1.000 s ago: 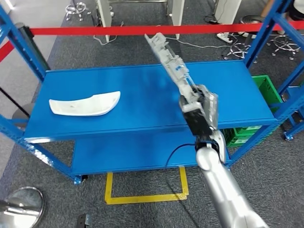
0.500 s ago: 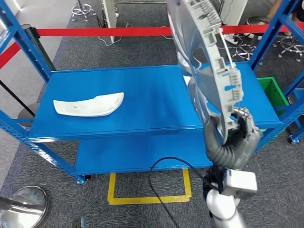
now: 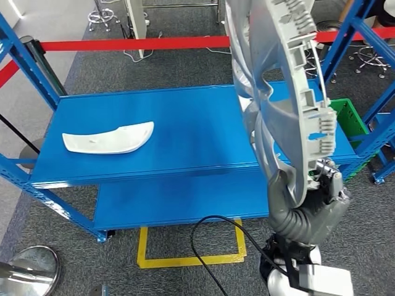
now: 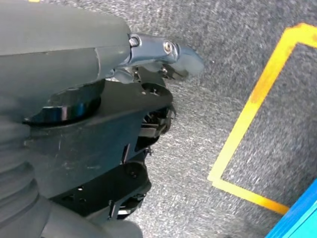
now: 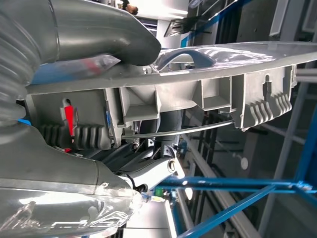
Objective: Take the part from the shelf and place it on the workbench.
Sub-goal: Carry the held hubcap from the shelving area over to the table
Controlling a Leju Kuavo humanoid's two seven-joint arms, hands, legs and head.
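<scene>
While held aloft: the silver part [image 3: 279, 92] rises toward 12 o'clock, above the blue shelf [image 3: 195, 132].
Right hand [image 3: 319, 194]: grips the part's lower rim at 5 o'clock.
Left hand [image 4: 149, 99]: over grey floor; grasp cannot be told.
Shelf, 9 o'clock: white curved piece [image 3: 109, 137].

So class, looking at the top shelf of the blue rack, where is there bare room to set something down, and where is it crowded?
The top shelf is bare from the white part rightward to where the grey part blocks the view. A narrow strip is free at its left end. The right side is crowded: the right hand holds the grey part up in front of it.
</scene>
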